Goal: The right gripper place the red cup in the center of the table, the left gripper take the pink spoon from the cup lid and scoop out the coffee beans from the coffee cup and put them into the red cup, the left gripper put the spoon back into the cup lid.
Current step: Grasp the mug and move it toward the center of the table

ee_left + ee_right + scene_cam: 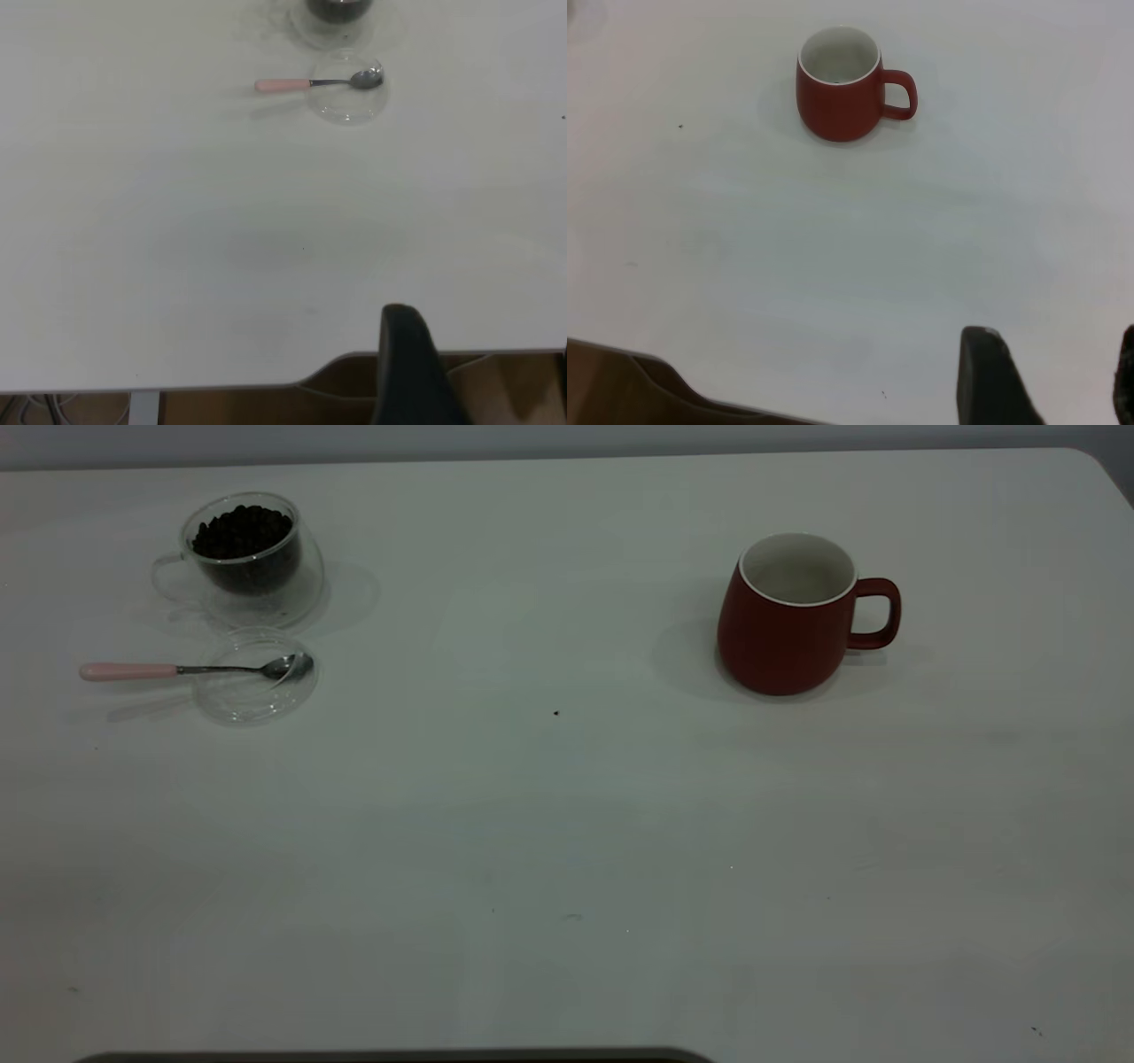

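The red cup (788, 624) stands upright and empty on the right half of the table, handle to the right; it also shows in the right wrist view (840, 84). The glass coffee cup (248, 558) full of dark coffee beans (241, 531) stands at the far left. In front of it lies the clear cup lid (255, 677) with the pink-handled spoon (177, 670) resting across it, bowl on the lid; the spoon also shows in the left wrist view (310, 83). My left gripper (483, 329) is open and empty at the table's near edge. My right gripper (1055, 332) is open and empty, well short of the red cup.
The white table (567, 824) has a small dark speck (555, 712) near its middle. Neither gripper shows in the exterior view. The table's rounded far right corner (1103, 465) is in view.
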You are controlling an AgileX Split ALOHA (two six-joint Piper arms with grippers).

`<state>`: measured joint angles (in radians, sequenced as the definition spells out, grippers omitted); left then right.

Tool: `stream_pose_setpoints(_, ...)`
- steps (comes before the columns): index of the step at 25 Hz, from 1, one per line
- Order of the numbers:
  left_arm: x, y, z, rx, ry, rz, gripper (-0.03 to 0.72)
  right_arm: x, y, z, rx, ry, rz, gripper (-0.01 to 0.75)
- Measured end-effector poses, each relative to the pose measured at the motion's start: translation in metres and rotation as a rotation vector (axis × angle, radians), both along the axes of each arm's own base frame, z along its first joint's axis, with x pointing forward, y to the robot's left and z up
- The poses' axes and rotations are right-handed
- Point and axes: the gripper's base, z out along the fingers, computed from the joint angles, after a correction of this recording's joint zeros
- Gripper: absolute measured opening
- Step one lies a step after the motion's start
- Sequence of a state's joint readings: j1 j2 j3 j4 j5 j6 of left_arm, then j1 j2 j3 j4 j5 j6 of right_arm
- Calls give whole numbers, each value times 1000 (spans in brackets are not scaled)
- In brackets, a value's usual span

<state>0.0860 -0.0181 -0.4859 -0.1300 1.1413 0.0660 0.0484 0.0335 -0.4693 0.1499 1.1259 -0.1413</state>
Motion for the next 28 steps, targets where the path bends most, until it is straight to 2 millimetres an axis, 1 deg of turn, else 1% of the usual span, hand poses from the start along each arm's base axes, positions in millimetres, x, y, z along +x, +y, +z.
stream_pose_setpoints(16, 0, 0, 0, 1, 0, -1, 464, 0, 1, 0, 7, -1, 4, 371)
stream_pose_setpoints(19, 0, 0, 0, 1, 0, -1, 464, 6, 2, 3, 20, 20, 8, 377)
stream_pose_setpoints(21, 0, 0, 0, 1, 0, -1, 464, 20, 4, 9, 44, 38, 8, 403)
stream_pose_setpoints(23, 0, 0, 0, 1, 0, -1, 464, 43, 5, 16, 65, 17, -1, 450)
stream_pose_setpoints(26, 0, 0, 0, 1, 0, -1, 464, 86, 6, 19, 33, 8, 0, 514)
stream_pose_setpoints(28, 0, 0, 0, 1, 0, -1, 464, 118, 7, 12, -9, 34, 19, 535)
